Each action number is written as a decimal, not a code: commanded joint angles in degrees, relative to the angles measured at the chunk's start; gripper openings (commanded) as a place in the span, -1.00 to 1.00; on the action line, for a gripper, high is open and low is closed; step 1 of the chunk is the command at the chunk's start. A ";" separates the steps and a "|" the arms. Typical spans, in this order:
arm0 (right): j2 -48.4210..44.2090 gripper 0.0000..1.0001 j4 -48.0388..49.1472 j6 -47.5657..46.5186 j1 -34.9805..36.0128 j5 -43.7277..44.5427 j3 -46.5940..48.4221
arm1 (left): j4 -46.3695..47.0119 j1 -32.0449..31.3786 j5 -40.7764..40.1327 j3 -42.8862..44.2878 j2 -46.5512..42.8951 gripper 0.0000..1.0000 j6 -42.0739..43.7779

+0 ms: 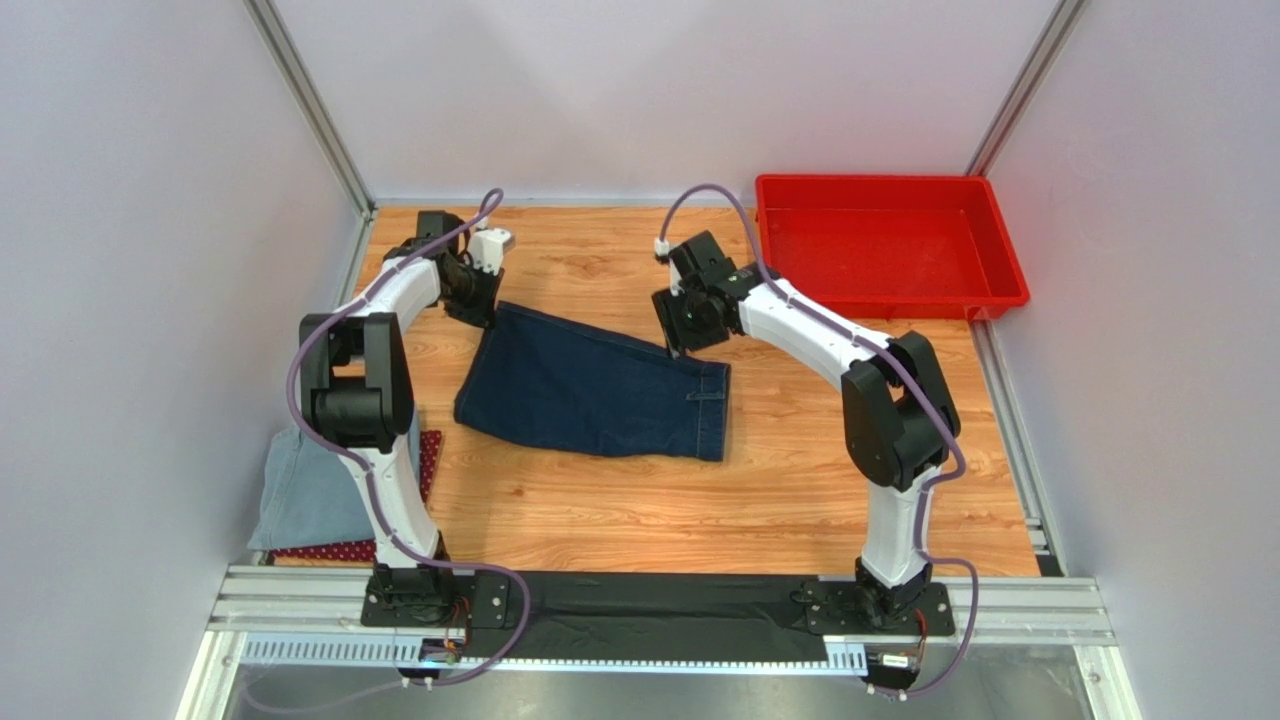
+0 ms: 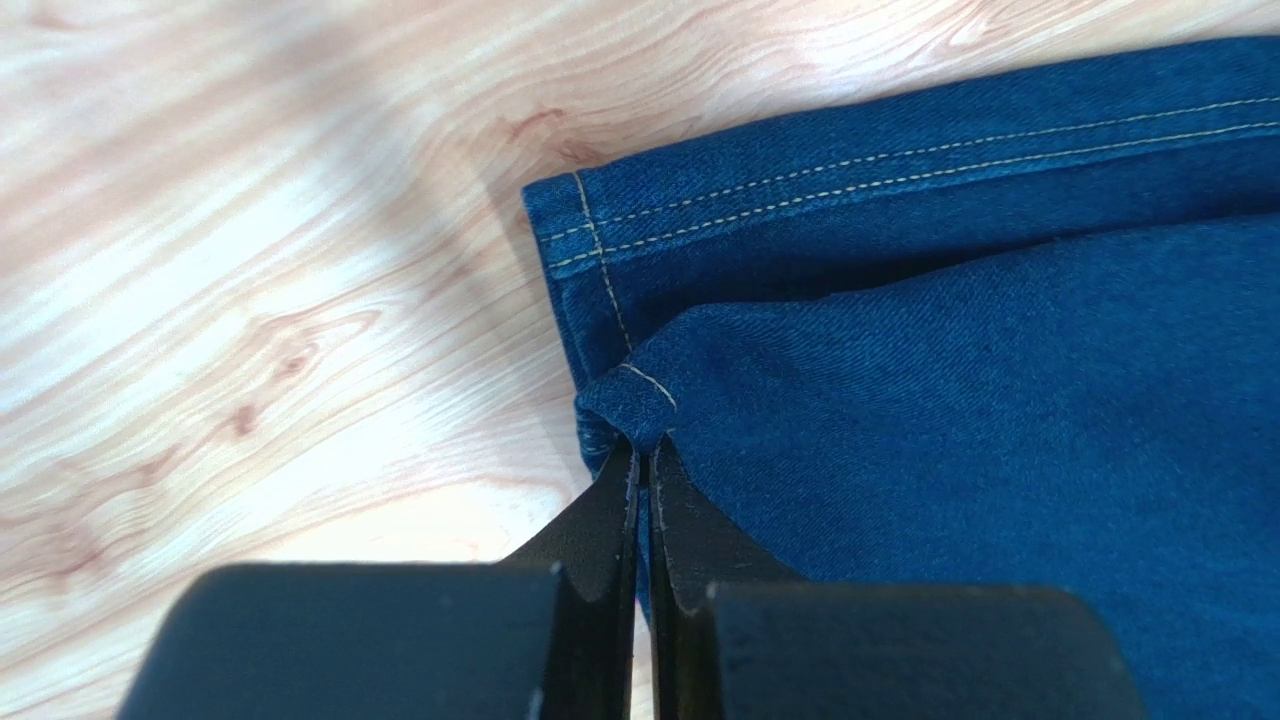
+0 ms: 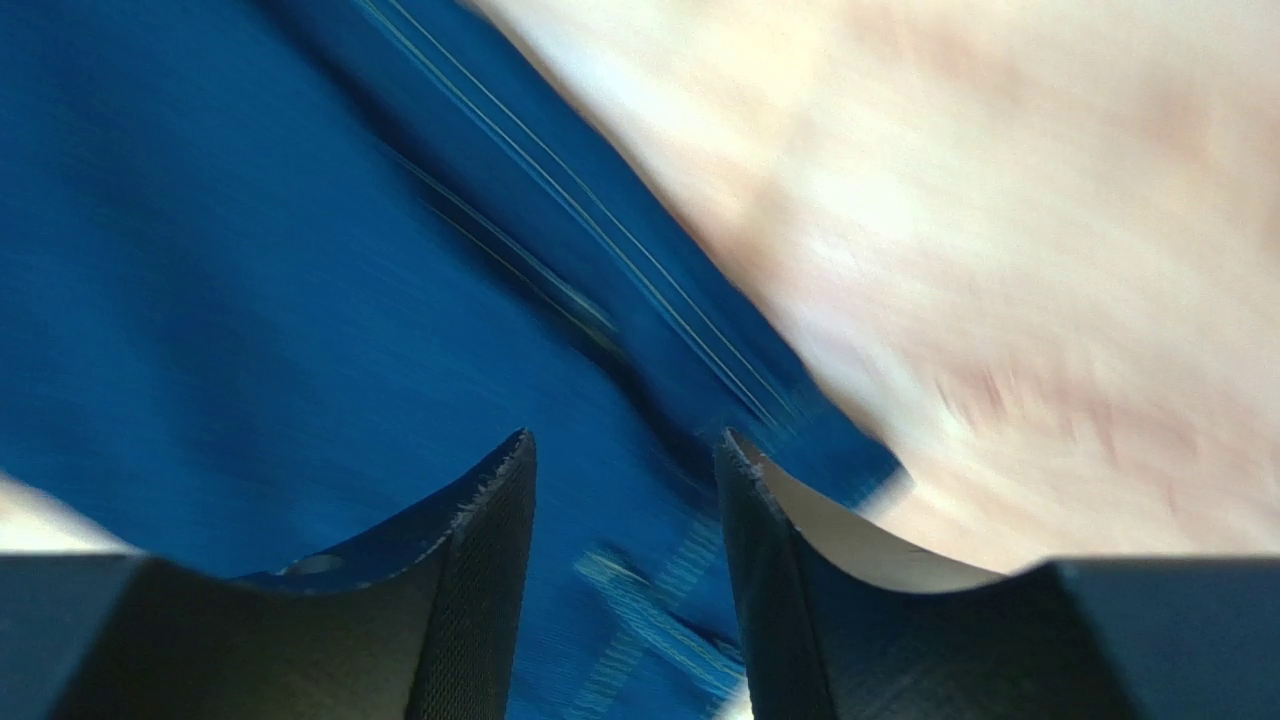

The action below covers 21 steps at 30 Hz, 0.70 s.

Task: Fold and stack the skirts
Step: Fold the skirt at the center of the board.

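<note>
The dark navy denim skirt (image 1: pixel 594 393) lies folded on the wooden table, mid-view. My left gripper (image 1: pixel 478 305) is at its far left corner. In the left wrist view it (image 2: pixel 646 453) is shut, pinching a small fold of the navy skirt (image 2: pixel 962 375) at the hem corner. My right gripper (image 1: pixel 694 342) hovers at the skirt's far right corner. Seen from the right wrist, its jaws (image 3: pixel 624 458) stand apart over the blurred navy cloth (image 3: pixel 226 270), gripping nothing. A light blue-grey skirt (image 1: pixel 308 488) lies on a dark red dotted skirt (image 1: pixel 431 450) at the near left.
A red plastic tray (image 1: pixel 887 278) sits at the far right corner. Grey walls and metal posts enclose the table. Bare wood (image 1: pixel 842 480) shows in front of and to the right of the navy skirt.
</note>
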 commanded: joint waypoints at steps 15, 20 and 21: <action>3.10 0.04 -5.83 -3.68 -2.87 -1.64 -5.12 | 0.72 -0.18 0.26 -0.38 -3.96 -1.00 1.93; 3.10 -0.66 -5.83 -3.41 -3.57 -2.09 -5.73 | 0.63 -0.18 0.17 -0.29 -4.49 -1.00 1.93; 3.10 -0.86 -5.83 -3.15 -3.83 -2.44 -5.73 | 0.54 -0.18 -0.09 -0.29 -4.57 -1.00 2.02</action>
